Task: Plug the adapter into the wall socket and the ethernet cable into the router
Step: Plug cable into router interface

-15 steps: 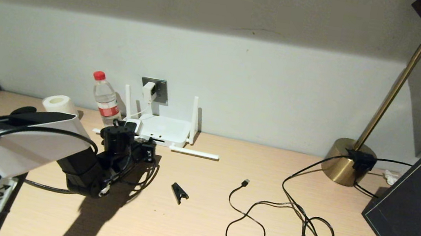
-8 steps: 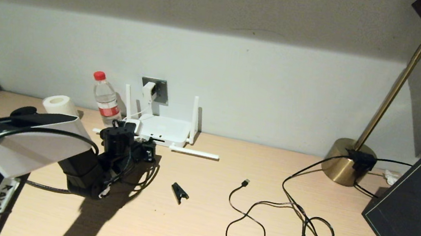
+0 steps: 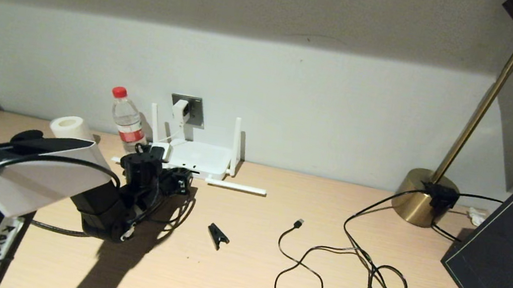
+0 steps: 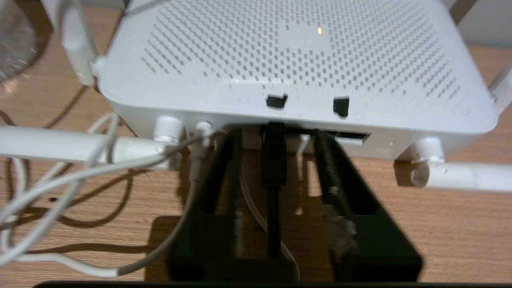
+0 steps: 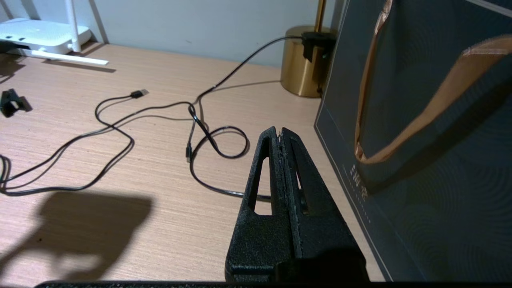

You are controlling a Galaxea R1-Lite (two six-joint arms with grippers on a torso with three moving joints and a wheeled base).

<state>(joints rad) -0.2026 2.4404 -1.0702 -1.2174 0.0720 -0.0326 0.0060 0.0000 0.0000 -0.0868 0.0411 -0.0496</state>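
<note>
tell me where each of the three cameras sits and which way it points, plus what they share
Head view: high on the robot, looking forward and down at the wooden desk and wall; left arm shows, left gripper at the flat white four-antenna router.
Left wrist view: behind the parted fingers, facing the router's port edge, thin black ethernet cable between them.
Right wrist view: behind the right gripper, shut, facing across the desk.
Shared: router, brass lamp base.

Head view high, facing wall over bench (image 3: 272, 246); left wrist close on router (image 4: 280, 60); right wrist fairly high, sharing router (image 5: 40, 34).
</note>
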